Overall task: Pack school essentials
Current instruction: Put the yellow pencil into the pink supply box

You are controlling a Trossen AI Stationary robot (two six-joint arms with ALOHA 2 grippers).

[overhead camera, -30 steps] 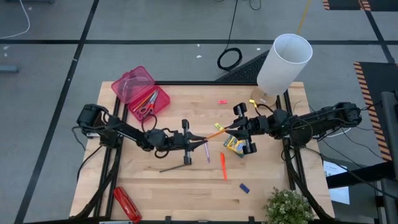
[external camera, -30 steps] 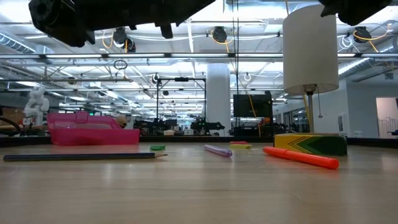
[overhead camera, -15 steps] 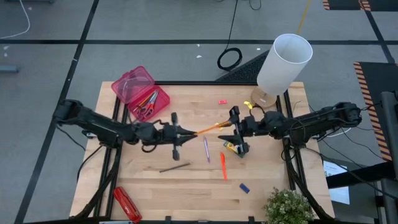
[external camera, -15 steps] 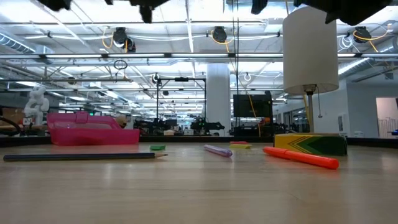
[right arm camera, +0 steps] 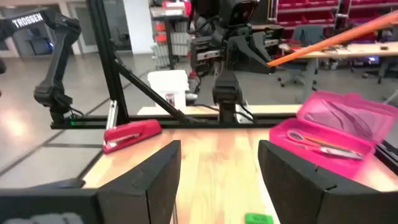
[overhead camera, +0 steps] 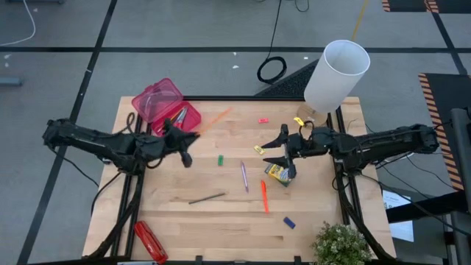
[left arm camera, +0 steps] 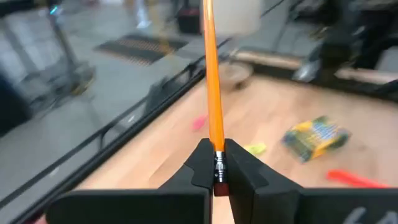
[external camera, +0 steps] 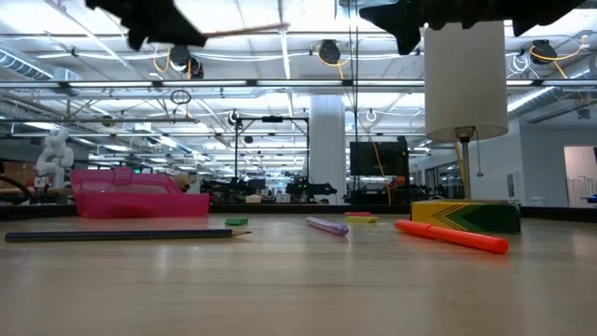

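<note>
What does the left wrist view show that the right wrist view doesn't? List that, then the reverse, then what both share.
Only the left wrist view: the crayon box, the marker, a yellow eraser and a pink eraser.
Only the right wrist view: the pink case with scissors, the stapler and a green eraser, seen past the open right claw.
Both: the pencil shut in the left claw, and the table.

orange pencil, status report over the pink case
Left gripper shut on orange pencil, beside open pink plastic case. Right gripper open, empty. Nothing in the way.
</note>
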